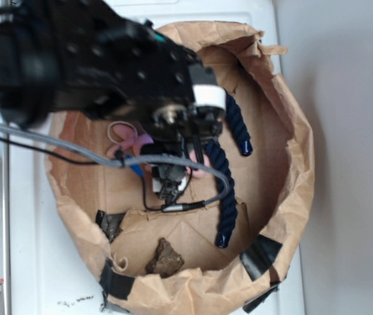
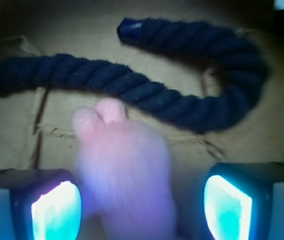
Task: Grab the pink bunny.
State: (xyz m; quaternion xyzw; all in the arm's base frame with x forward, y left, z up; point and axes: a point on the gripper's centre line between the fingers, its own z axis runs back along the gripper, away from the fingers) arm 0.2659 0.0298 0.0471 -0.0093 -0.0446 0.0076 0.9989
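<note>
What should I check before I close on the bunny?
1. Bunny between the fingers: ok, it sits in the gap in the wrist view.
2. Gripper open: ok, both pads stand apart.
3. Bunny centred: not ok, it lies nearer the left-hand pad, with a gap at the right-hand one.
4. Rope out of the jaws: ok, it curves past beyond the bunny's feet.
5. Gripper low enough: cannot tell, the arm hides the bunny's body in the exterior view.
6. Brown lump out of the way: ok, it lies apart near the paper rim.
</note>
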